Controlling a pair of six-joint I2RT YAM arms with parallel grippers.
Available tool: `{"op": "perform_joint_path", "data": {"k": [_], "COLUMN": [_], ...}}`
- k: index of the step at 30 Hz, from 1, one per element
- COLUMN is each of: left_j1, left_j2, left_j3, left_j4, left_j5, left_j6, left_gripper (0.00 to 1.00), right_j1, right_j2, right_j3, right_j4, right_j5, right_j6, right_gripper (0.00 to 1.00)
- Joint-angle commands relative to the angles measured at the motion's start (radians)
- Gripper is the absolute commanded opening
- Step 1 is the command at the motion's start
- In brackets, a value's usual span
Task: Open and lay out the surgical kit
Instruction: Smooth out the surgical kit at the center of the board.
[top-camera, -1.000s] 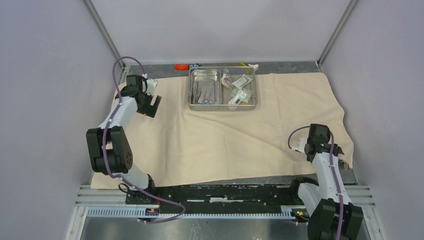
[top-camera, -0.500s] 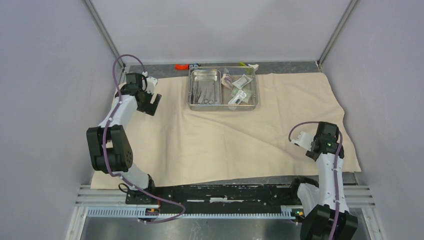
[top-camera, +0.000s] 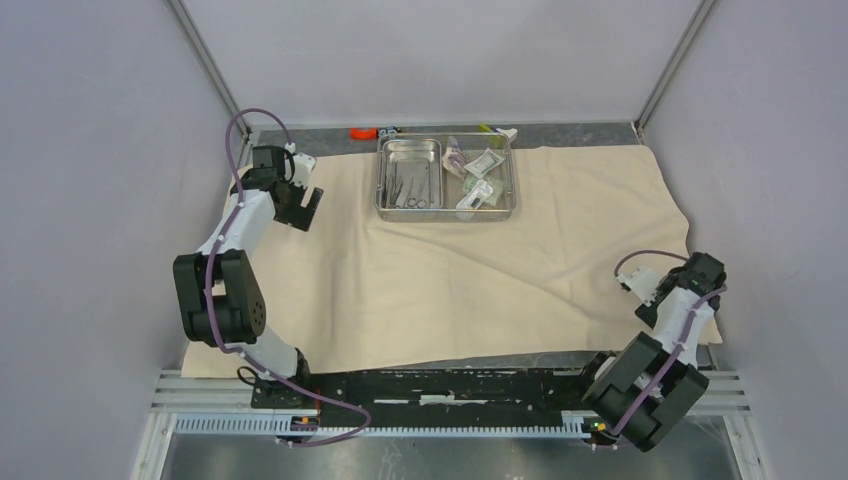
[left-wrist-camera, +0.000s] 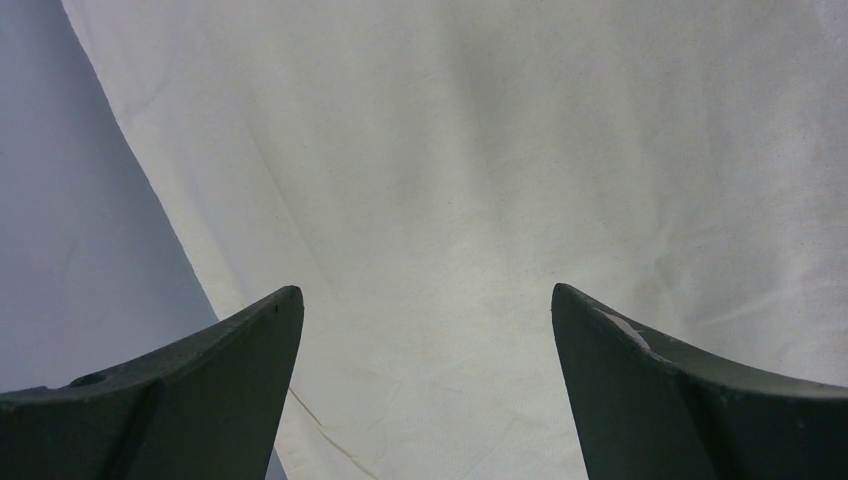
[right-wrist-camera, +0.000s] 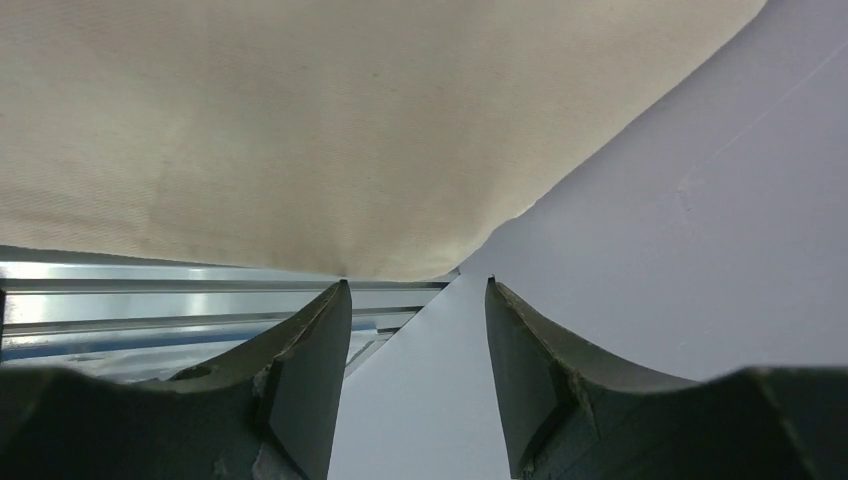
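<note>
Grey booth; large beige cloth wrap (top-camera: 480, 260) spread flat below left tool (left-wrist-camera: 428, 292), wide, empty. Right tool (right-wrist-camera: 415, 285) parted, empty, cloth's corner just ahead. Shiny rectangular steel tray (top-camera: 512, 190) well ahead. Unwrapping seems done; next, reach tray contents.

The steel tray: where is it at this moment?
Top view: the steel tray lies on the beige cloth at its far edge, about midway between the two sides.

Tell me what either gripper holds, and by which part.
Nothing held: left gripper open above the cloth wrap, right gripper open just off its corner.
</note>
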Motion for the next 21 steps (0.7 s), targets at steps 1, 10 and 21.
{"op": "perform_joint_path", "data": {"k": [1,10,21], "left_j1": [-0.006,-0.008,-0.012], "left_j2": [0.003,0.017,0.024], "left_j3": [0.021,0.026,0.022], "left_j4": [0.016,0.016,0.016], "left_j5": [0.011,0.015,0.015], "left_j6": [0.020,0.010,0.010], "left_gripper": [1.00,1.00,1.00], "right_j1": [-0.103,-0.247,-0.311], "right_j2": [0.056,0.105,0.059], "right_j3": [0.082,0.098,-0.043], "right_j4": [0.042,0.044,0.213], "right_j5": [-0.140,-0.176,-0.174], "right_j6": [-0.002,-0.086,-0.154], "right_gripper": [0.57,0.58,0.63]}}
